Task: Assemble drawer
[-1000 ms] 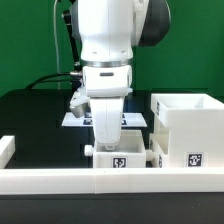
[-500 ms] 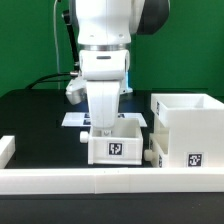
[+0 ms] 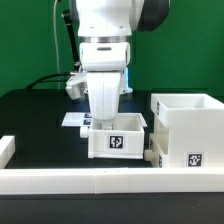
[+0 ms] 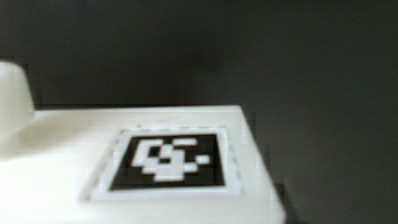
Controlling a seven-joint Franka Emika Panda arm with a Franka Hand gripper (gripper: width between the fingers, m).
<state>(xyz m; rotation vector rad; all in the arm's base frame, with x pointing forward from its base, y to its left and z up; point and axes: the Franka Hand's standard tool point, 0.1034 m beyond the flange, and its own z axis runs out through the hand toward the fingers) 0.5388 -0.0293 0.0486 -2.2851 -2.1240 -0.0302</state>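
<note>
Your pincer point(image 3: 104, 124) grips the small drawer box point(image 3: 118, 141) by its wall — keep it level and line it up squarely with the drawer housing point(image 3: 187, 132).

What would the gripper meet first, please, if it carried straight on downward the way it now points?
Probably the small white drawer box directly beneath the gripper. Its fingers seem already at the box's rear wall, though they are hidden, so contact cannot be confirmed. Below lies the black table.
</note>
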